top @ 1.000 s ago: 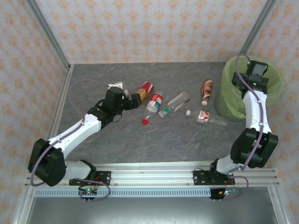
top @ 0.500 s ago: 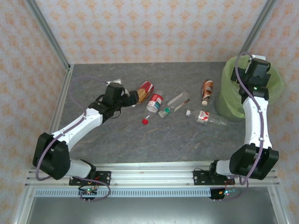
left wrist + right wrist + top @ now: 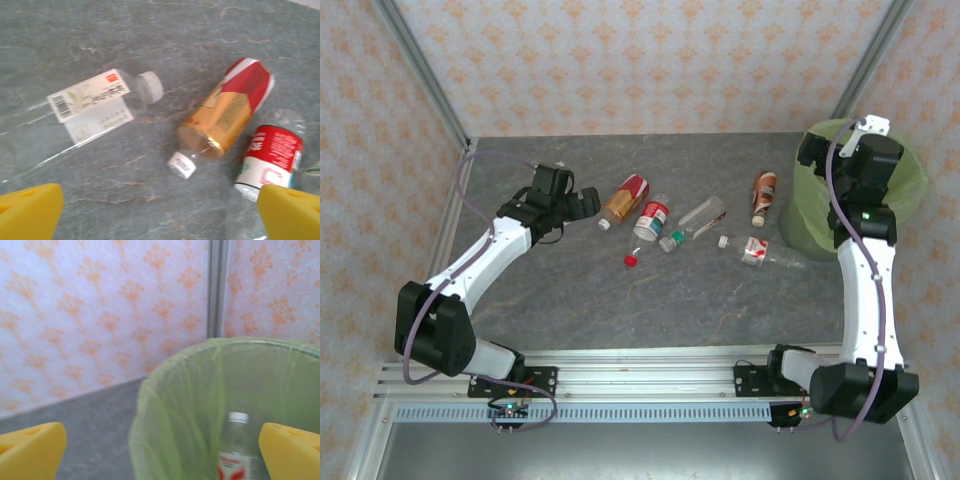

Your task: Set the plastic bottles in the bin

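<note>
The left arm has drawn back toward 9 o'clock, off the orange-labelled bottle, while the right arm has risen higher over the bin. The left gripper is hovering with fingers wide apart and empty above a white-labelled bottle. The right gripper is likewise gaping, carrying nothing. Loose bottles are lying on the table from centre toward 2 o'clock, where a white-capped bottle is standing inside the bin. They are looking empty, so probably light, thin-walled, slick and prone to rolling. A gentle hold across the labelled middle seems wisest.
</note>
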Robot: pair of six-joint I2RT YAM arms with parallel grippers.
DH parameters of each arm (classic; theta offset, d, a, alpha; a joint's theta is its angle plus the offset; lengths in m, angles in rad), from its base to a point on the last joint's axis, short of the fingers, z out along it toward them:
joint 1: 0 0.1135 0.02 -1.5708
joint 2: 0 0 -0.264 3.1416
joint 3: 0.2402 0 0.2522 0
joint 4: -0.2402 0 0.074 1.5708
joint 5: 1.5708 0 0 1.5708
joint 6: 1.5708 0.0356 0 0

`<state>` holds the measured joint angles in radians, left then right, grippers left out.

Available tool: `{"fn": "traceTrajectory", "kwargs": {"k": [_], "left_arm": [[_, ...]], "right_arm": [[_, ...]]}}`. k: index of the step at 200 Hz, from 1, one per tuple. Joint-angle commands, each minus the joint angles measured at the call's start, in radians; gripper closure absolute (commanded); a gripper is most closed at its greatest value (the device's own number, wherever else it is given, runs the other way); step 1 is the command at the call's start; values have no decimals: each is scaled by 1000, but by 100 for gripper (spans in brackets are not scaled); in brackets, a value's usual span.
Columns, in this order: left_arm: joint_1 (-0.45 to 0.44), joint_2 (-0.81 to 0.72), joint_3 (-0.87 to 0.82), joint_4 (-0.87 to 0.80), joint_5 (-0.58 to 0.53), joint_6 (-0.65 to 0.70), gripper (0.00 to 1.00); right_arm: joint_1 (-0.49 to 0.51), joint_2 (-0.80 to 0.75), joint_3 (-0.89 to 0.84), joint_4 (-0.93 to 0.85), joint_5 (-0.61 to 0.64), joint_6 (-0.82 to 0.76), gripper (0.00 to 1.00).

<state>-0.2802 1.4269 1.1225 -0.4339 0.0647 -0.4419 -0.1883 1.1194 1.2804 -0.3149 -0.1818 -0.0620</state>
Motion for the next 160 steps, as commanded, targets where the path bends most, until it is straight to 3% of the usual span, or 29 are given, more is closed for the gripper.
{"fn": "traceTrajectory", "kwargs": {"k": [1,40,85,110,144,160], "left_arm": [[23,9,31,-98,-30,50,0],[79,53,81,-164,-29,115,0],[187,130,104,-185,39,89,0],[229,148,102,-183,16,125,0],[231,175,77,-162,-168,264,0],[234,190,65,-148,-156,340,0]], "right_arm": [[3,-43,-71,127,-94,202,1],[38,-68,-137,242,-240,375,1],[232,-64,-174,304,-244,251,1],[299,-67,-205,345,-253,242,1],[316,-66,-235,368,-255,262,1],[316,-63,-232,365,-269,265,1]]}}
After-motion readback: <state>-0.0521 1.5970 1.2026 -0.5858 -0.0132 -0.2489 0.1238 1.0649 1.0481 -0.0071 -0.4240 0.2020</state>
